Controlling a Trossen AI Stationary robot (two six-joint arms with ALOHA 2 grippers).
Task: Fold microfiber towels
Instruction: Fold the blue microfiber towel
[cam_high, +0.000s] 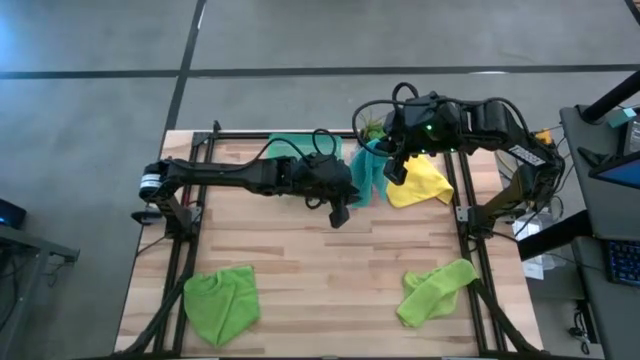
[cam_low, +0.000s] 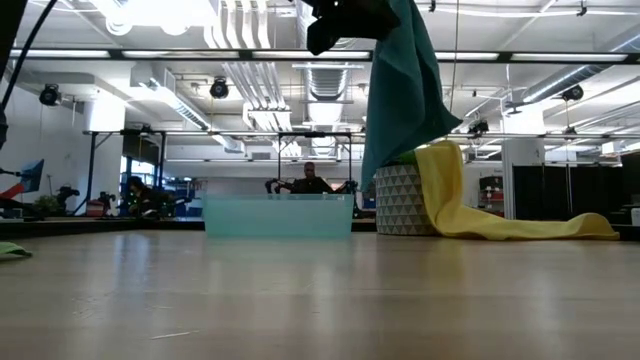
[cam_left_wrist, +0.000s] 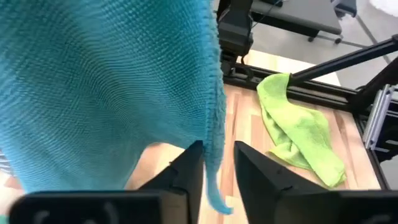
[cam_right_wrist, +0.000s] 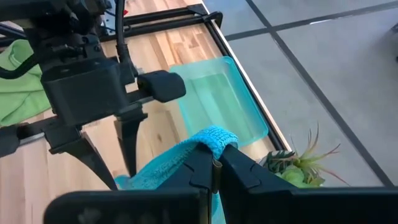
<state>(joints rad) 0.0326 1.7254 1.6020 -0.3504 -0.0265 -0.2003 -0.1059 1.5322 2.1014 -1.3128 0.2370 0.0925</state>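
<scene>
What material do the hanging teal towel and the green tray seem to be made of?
The teal towel looks like soft knitted microfiber, matte: fine looped ribs show across it, and it drapes in folds. The green tray looks like translucent plastic, smooth and slightly glossy: the wooden table shows faintly through its walls. Neither is certain from looks alone.

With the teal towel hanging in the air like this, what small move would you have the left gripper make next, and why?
Probably finish closing the left gripper on the teal towel's hanging edge. The right gripper already pinches one corner and holds the cloth up, and that edge hangs between the left fingers, which look not quite shut. A second grip would let the arms spread it for folding.
</scene>
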